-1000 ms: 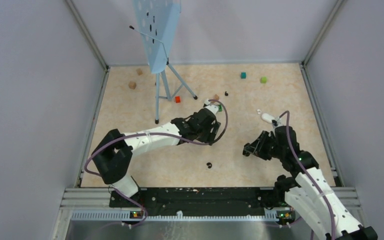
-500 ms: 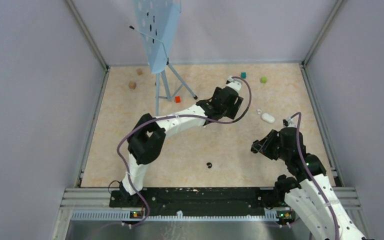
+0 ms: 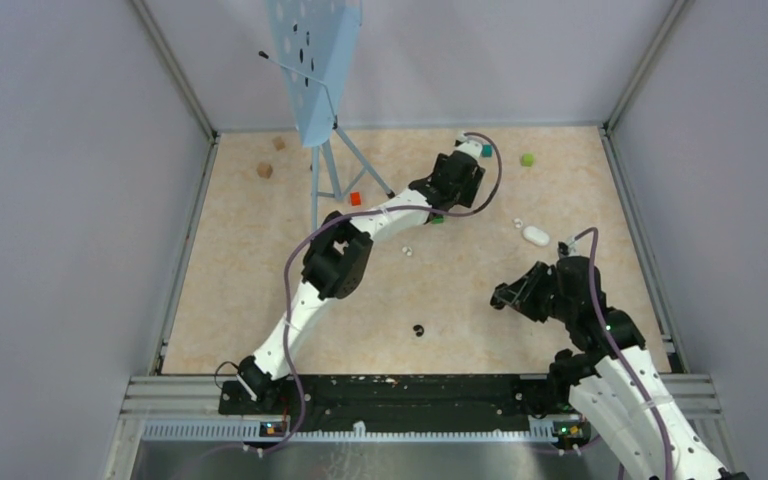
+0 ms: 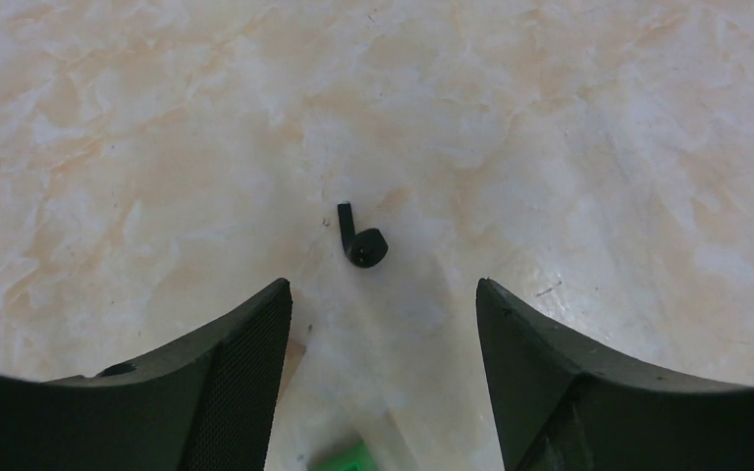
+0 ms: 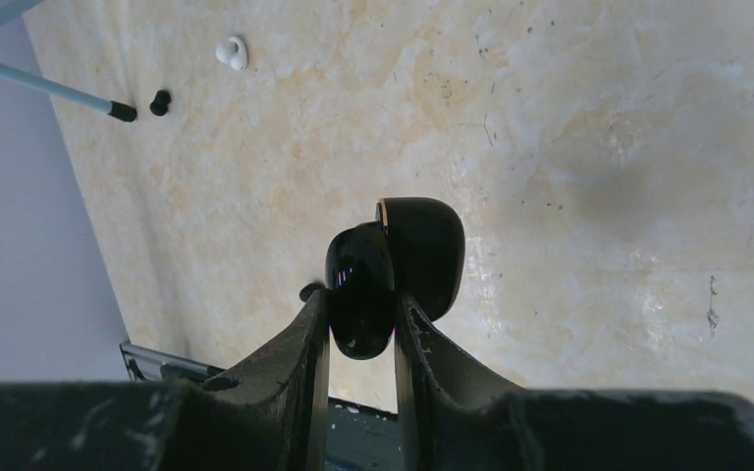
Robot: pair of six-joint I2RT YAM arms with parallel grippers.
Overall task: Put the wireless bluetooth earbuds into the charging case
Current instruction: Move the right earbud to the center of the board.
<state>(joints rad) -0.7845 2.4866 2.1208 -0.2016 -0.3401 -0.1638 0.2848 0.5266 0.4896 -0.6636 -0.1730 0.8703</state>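
A black earbud (image 4: 361, 243) lies on the marble table, just ahead of my left gripper (image 4: 383, 285), which is open and empty above it. In the top view that gripper (image 3: 450, 185) reaches to the far middle and hides the bud. My right gripper (image 5: 361, 299) is shut on the glossy black charging case (image 5: 393, 270), whose lid stands open; it hovers at the right (image 3: 512, 293). A white earbud pair (image 3: 407, 250) lies mid-table and another black earbud (image 3: 418, 330) lies nearer the front. A small white bud (image 3: 517, 222) rests beside a white oval case (image 3: 535, 236).
A blue perforated panel on a tripod (image 3: 315, 60) stands at the back left, one foot (image 3: 313, 242) reaching towards the middle. Scattered cubes: wooden (image 3: 265, 170), red (image 3: 355, 198), teal (image 3: 486, 150), light green (image 3: 527, 159), and green (image 3: 438, 218) under my left arm. Walls close in both sides.
My left arm has stretched out from mid-table to the far middle, over the black earbud, uncovering the white pair. The right gripper, still holding the case, drifted back and then returned a little.
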